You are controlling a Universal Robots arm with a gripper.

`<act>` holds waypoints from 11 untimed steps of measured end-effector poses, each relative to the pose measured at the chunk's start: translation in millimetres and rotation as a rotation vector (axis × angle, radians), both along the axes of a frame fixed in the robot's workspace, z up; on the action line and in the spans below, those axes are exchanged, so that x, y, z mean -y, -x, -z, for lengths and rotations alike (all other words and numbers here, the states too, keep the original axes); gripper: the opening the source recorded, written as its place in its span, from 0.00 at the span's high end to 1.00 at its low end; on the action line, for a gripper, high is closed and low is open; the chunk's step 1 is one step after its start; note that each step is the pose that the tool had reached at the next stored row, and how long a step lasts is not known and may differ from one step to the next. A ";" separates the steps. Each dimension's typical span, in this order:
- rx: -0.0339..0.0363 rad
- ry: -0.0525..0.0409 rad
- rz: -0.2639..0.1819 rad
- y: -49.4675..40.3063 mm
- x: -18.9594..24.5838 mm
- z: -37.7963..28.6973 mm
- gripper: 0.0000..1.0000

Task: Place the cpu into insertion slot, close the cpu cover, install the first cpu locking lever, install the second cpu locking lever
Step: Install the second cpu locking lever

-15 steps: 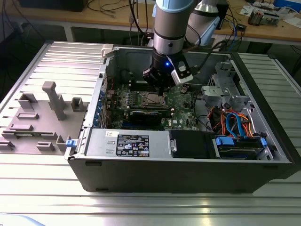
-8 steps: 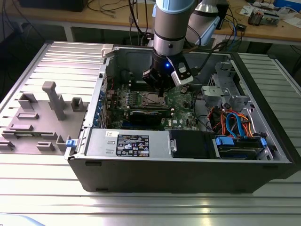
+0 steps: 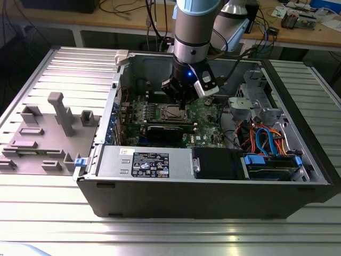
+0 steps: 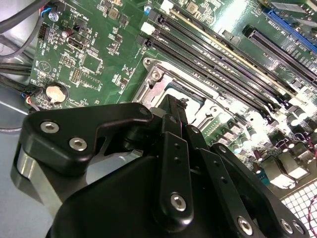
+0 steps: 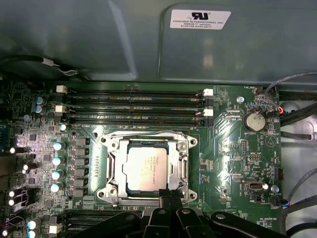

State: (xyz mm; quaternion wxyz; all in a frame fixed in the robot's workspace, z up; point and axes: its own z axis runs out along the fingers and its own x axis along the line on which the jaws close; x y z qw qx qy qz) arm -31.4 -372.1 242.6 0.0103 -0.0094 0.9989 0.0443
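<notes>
The cpu (image 5: 147, 167) sits flat in the insertion slot (image 5: 115, 163), dull silver top showing, centre of the first wrist view's lower half. The cpu cover (image 5: 180, 167) lies closed around it: a silver frame whose window shows the chip's top, with a screw boss at each corner. A thin wire lever (image 5: 148, 133) runs along the frame's far edge, toward the memory slots (image 5: 133, 105).

Gripper (image 5: 168, 194): black fingers drawn together to a narrow tip, right at the near edge of the cover frame. Nothing visible between them. Whether the tip touches the frame, cannot tell. In the second wrist view the gripper (image 4: 171, 105) tip points down at the socket's silver frame (image 4: 154, 74), fingers close together there too.

Surroundings: green motherboard (image 5: 237, 148) with a round coin cell (image 5: 254, 120) to the right of the socket in the first wrist view.

Exterior view: the arm (image 3: 197, 26) reaches down from the upper centre into the open computer case (image 3: 213, 186), gripper (image 3: 182, 101) over the socket (image 3: 170, 112) at mid-frame. A grey parts fixture (image 3: 48, 133) lies on the ribbed metal table (image 3: 160, 234) at the exterior view's left, outside the case.
</notes>
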 end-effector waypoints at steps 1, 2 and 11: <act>0.0000 0.0000 0.000 0.0 0.2 0.0 0.89; 0.0000 0.0000 0.000 -0.1 1.6 0.0 0.89; 0.0001 0.0008 0.000 0.0 5.4 -9.4 0.89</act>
